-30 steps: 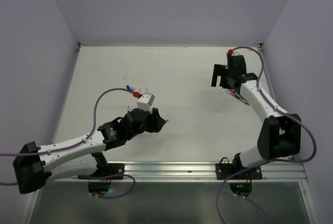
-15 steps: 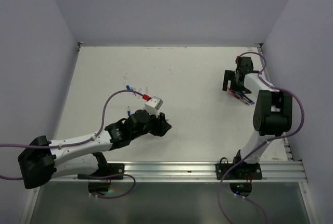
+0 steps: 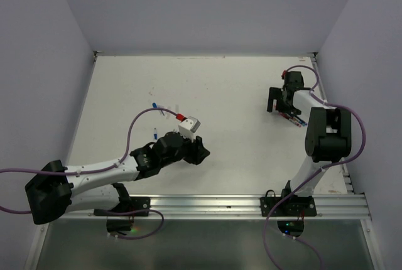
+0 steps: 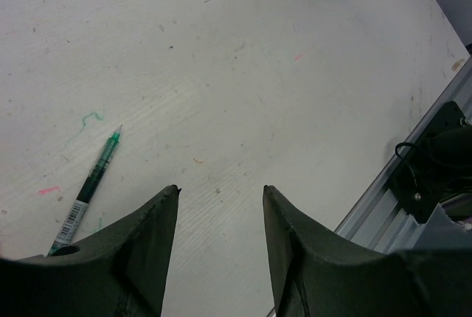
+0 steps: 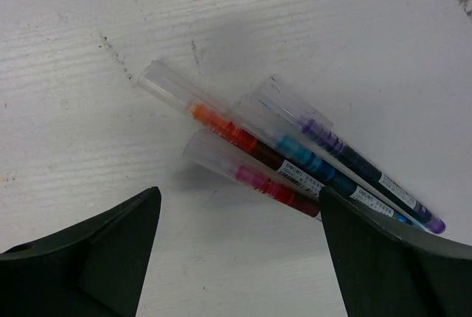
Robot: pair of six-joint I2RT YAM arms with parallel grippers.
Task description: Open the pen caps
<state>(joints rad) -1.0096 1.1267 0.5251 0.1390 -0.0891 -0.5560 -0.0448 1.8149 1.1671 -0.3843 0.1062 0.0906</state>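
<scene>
Near left, left tool (image 4: 221,192) half spread and empty above the surface (image 4: 295,51), green pen (image 4: 92,184) lying just beside it. Far right, right tool (image 5: 237,199) spread wide, gripping nothing, over four pens (image 5: 310,162) lying side by side and touching. Their pen caps (image 5: 168,85) clear, light, probably slippery and thin-walled. Best pinched gently across the cap, other tool holding the pen.

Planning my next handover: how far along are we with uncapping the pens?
Done: one green pen beside the left hand lies with its tip bare. In hand: nothing. Both hands are open, and the right hand hovers over four pens. Left: those four, with their clear caps all on.
</scene>
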